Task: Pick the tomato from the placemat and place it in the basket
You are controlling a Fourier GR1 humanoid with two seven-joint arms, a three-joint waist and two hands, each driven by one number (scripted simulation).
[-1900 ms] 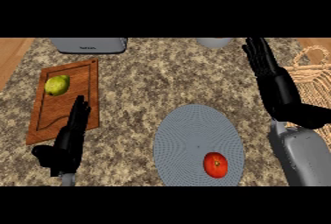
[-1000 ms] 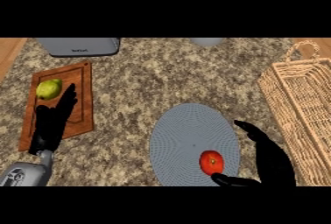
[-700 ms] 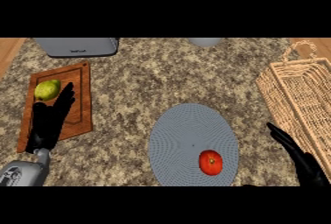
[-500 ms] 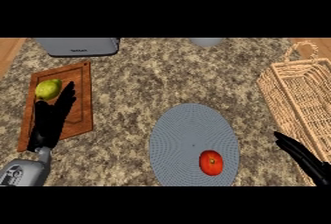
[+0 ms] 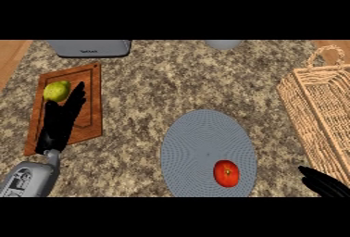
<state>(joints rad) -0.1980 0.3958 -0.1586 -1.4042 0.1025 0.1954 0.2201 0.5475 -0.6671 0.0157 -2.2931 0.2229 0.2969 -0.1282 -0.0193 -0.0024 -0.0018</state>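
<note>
Red tomato [image 5: 226,173] on a grey, finely ringed placemat [image 5: 205,134]; speckled brown-and-beige granite counter [image 5: 171,83]. Tan woven basket [image 5: 321,111], reddish-brown wooden board [image 5: 85,92] bearing a yellow-green fruit [image 5: 57,90]. Black hands, left [image 5: 61,121] and right [image 5: 322,183], the left on a grey forearm [image 5: 27,179].

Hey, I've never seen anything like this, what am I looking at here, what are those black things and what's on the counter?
You are looking steeply down at a kitchen counter, as if from a robot's head. The black shapes are its hands on grey forearms, coming in from the lower edge. The left hand is open, fingers straight, over a wooden cutting board that holds a yellow-green fruit. Of the right hand only dark fingers show at the lower right corner, and I cannot tell whether they are open or shut. Neither hand holds anything. A red tomato lies on a round grey placemat. A wicker basket stands at the right. At the far edge are a grey appliance and a pale round object.
</note>
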